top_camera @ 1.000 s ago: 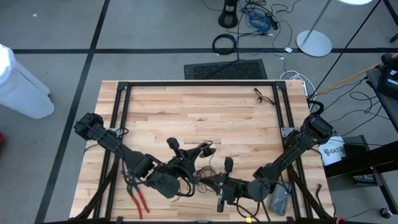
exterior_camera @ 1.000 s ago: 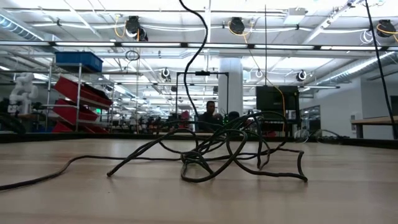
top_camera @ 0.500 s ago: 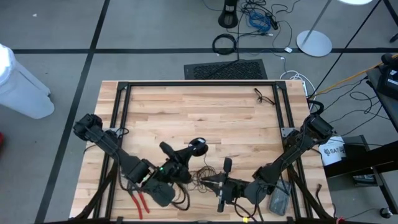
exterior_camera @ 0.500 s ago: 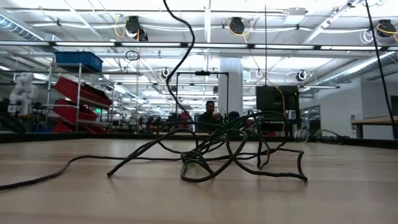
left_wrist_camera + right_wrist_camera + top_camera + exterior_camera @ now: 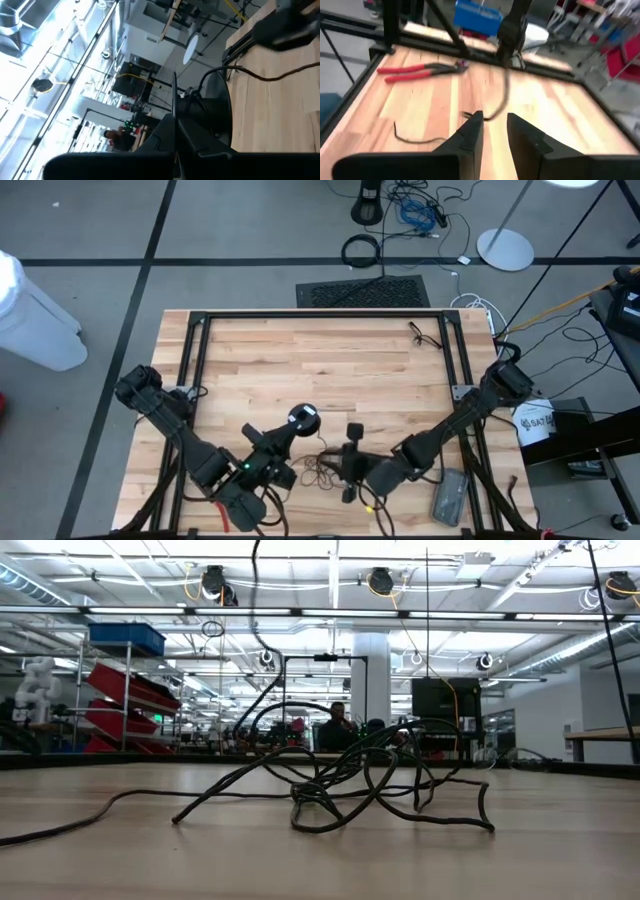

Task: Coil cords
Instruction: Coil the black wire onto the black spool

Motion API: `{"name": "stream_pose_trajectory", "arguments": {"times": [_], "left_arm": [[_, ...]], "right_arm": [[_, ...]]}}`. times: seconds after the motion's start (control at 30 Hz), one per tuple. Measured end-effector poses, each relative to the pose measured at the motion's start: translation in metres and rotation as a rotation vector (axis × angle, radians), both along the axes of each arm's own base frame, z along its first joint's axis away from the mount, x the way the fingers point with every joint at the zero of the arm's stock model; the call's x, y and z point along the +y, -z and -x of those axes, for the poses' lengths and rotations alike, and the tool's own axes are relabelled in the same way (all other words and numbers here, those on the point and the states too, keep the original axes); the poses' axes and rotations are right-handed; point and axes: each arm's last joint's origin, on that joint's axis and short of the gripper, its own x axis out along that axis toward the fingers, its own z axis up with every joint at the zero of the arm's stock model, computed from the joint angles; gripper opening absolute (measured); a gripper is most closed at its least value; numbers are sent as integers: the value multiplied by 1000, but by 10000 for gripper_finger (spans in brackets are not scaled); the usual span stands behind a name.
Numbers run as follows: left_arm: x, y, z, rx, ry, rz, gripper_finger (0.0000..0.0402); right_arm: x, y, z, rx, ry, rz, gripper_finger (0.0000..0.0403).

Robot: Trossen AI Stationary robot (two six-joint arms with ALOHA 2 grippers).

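Cords (image 5: 318, 470) sit in a loose tangle on the tabletop (image 5: 300, 350), near its front edge, between the two arms in the high view. The left gripper (image 5: 292, 426) is raised just beside the pile with the small round spool (image 5: 303, 417) at its tip. The right gripper (image 5: 342, 463) is right at the tangle.

Low view: the messy knot is lying on the wood, and one strand (image 5: 255, 600) climbs straight up out of frame, so part of the cord is lifted.

Left wrist view: the jaws are clenched tight on the rim of the black spool, with cord (image 5: 175, 90) running off it to the right, so I'd say the spool is gripped.

Right wrist view: the jaws are released, with bare wood showing in the gap and nothing in them. Red-handled pliers (image 5: 415, 71) lie farther off.

My take: keep the left one clamped and high so the strand stays lifted. Then bring the right one in on a single free strand, not the whole knot, and lay loops one by one.
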Motion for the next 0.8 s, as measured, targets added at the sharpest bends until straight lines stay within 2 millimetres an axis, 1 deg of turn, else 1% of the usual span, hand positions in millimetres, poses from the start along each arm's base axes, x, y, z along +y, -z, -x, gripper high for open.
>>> {"name": "stream_pose_trajectory", "arguments": {"times": [0.1, 0.3, 0.43, 0.6, 0.67, 0.8], "left_arm": [[-1, 0, 0, 9, 3, -7, 2], [0, 0, 0, 16, 3, -13, 2], [0, 2, 1, 32, 4, -27, 2], [0, 2, 1, 31, 4, -26, 2], [0, 2, 1, 31, 5, -26, 2], [0, 2, 1, 29, 7, -20, 2]], "right_arm": [[-6, 2, -2, 18, 20, -4, 75], [-7, 0, -2, 15, 24, 7, 75], [-7, -13, 7, 3, 28, 23, 75], [-8, -29, 28, -19, 165, 90, 75], [-6, -35, 33, -41, 166, 66, 75], [0, -45, 33, -124, 158, -13, 75]]}}
